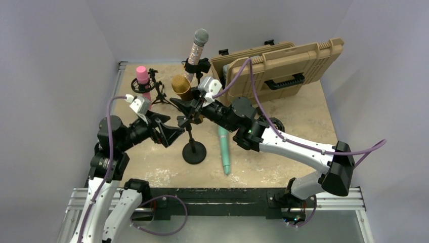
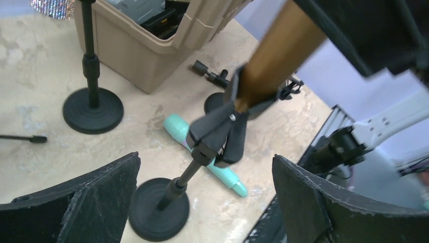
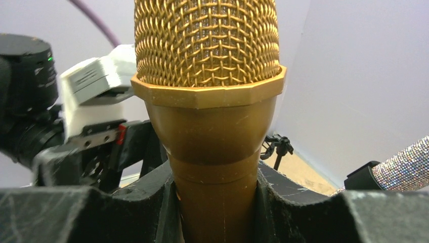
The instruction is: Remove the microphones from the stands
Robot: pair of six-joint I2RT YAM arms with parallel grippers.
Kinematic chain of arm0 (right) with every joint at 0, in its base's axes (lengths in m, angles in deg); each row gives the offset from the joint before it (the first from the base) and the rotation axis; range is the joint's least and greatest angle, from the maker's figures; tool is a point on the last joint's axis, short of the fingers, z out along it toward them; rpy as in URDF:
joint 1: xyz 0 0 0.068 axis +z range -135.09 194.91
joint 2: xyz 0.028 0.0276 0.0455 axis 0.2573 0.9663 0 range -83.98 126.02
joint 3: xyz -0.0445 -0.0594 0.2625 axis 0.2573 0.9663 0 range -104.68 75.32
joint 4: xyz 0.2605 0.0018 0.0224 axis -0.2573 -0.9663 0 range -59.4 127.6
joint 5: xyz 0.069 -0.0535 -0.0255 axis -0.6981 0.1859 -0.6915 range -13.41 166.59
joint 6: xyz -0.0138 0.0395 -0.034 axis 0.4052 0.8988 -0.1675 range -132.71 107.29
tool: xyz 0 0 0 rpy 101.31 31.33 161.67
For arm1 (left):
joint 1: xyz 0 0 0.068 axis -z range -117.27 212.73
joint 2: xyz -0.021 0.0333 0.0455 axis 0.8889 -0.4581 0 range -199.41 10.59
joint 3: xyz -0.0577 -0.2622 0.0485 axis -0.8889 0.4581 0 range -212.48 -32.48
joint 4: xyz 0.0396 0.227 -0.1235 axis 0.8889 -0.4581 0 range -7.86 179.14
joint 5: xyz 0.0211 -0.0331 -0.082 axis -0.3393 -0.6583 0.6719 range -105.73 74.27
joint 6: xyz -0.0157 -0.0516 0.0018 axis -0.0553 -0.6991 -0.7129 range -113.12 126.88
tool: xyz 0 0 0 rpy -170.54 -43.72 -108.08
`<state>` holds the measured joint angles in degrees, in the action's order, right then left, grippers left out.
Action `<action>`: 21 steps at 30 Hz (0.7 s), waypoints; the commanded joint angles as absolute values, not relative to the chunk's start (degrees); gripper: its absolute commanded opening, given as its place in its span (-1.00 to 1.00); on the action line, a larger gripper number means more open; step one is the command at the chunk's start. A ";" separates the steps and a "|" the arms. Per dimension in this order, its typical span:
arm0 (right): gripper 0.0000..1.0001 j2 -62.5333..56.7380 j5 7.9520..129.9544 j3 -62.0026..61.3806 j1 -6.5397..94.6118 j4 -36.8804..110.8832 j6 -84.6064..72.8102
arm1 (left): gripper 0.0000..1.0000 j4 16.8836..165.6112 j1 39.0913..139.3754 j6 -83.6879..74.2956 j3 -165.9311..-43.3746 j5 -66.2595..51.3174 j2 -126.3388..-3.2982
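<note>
Tabletop [image 1: 298,116] of mottled beige is seen, closed in by pale lilac walls [image 1: 60,50], with a metal rail [image 1: 217,195] along the near edge.

Four microphones are counted:
- a gold microphone [image 1: 180,86]
- a silver glitter one [image 1: 198,48]
- a pink one [image 1: 142,75]
- a teal one [image 1: 224,149], laid flat on the surface

Three stands are made out in the top view, and one tan case [image 1: 283,66] is propped open at the back.

The gold microphone is seated in the clip [image 2: 238,109] of the round-based stand [image 1: 194,151]. Its body is clamped just below the mesh head by the right gripper [image 1: 191,109], whose fingers [image 3: 303,202] are pressed against both sides. The left gripper [image 1: 171,132] is spread wide, and its fingers [image 2: 101,197] are held apart on either side of the stand's post without touching it.
</note>
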<state>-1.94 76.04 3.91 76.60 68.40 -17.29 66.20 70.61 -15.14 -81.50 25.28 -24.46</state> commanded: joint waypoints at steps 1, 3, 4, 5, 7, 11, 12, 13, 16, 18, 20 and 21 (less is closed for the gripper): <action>-0.45 -3.59 71.17 3.40 75.66 71.35 -17.77 | 1.00 75.67 76.44 -1.43 -75.81 16.50 -18.52; -0.45 -3.60 70.20 3.43 75.33 71.36 -17.93 | 1.00 76.96 77.40 3.07 -74.72 14.31 -16.87; -0.45 -3.64 69.84 3.44 75.11 71.27 -17.95 | 1.00 77.93 77.61 4.21 -74.22 14.36 -16.61; -0.45 -3.65 69.52 3.54 74.99 71.36 -18.12 | 1.00 79.01 77.79 5.07 -73.93 15.22 -16.88; -0.45 -3.71 69.04 3.66 74.81 71.61 -18.32 | 0.90 80.55 77.94 5.91 -73.96 17.93 -18.69; -0.45 -3.73 68.41 3.43 74.60 71.96 -18.43 | 0.73 83.21 77.99 8.76 -75.33 27.47 -24.73; -0.44 -3.81 68.28 3.32 74.59 71.95 -18.38 | 0.73 82.91 78.02 9.54 -76.14 29.67 -26.28; -0.44 -3.96 68.03 3.28 74.59 71.93 -18.41 | 0.72 82.87 78.11 9.94 -76.74 31.52 -28.07; -0.44 -4.21 67.66 3.38 74.59 72.04 -18.34 | 0.72 82.97 78.45 10.90 -77.69 35.03 -29.65; -0.44 -4.19 67.40 3.35 74.52 72.04 -18.20 | 0.63 83.32 78.47 11.49 -76.99 35.37 -29.07; -0.44 -4.09 66.91 3.20 74.50 71.96 -18.12 | 0.53 83.29 78.60 11.85 -75.96 35.09 -28.23; -0.44 -4.01 66.73 3.22 74.50 71.92 -18.04 | 0.49 83.41 78.64 11.82 -75.65 35.10 -27.75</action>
<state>-1.94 69.00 3.99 74.83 68.49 -17.27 79.45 78.04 8.64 -74.94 31.07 -30.23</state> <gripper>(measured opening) 0.361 0.774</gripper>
